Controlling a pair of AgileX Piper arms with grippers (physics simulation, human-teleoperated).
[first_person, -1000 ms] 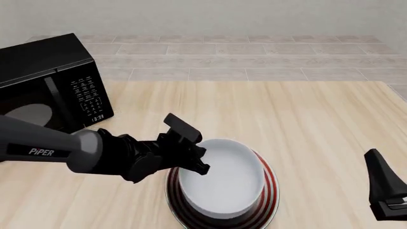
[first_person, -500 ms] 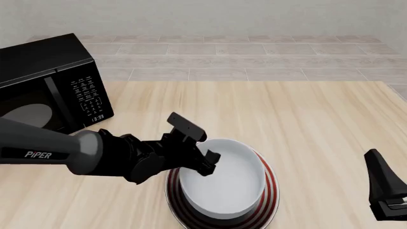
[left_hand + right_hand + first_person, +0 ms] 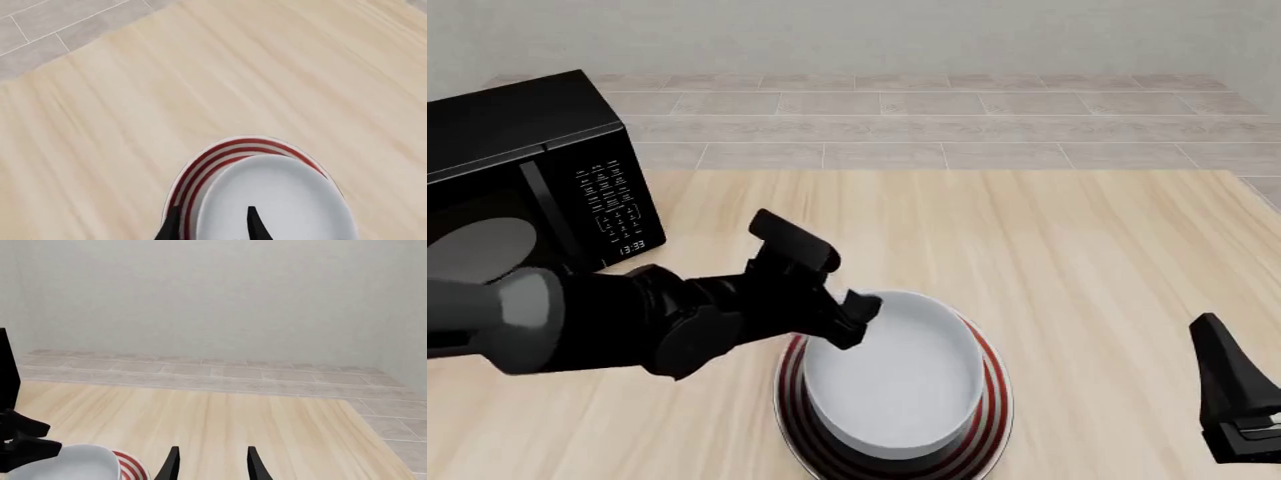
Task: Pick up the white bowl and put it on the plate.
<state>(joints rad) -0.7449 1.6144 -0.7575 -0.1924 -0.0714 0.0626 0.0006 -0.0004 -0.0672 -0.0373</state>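
The white bowl [image 3: 894,375] sits inside the red-ringed plate [image 3: 997,390] at the near middle of the table. My left gripper [image 3: 847,318] is open just above the bowl's left rim, holding nothing. In the left wrist view its fingertips [image 3: 252,220] stand on either side of the rim of the bowl [image 3: 273,200], with the plate [image 3: 220,150] under it. My right gripper [image 3: 1217,340] is open and empty at the right edge, fingers pointing up, apart from the plate. The right wrist view shows the bowl [image 3: 73,462] and the plate [image 3: 123,469] at its edge.
A black microwave [image 3: 534,180] stands at the far left of the wooden table [image 3: 1068,250]. A tiled floor and a grey wall lie beyond the table's far edge. My left arm [image 3: 17,440] shows in the right wrist view.
My left gripper has risen a little and drawn back to the left, off the bowl's rim. The bowl stays on the plate. The right arm has not moved.
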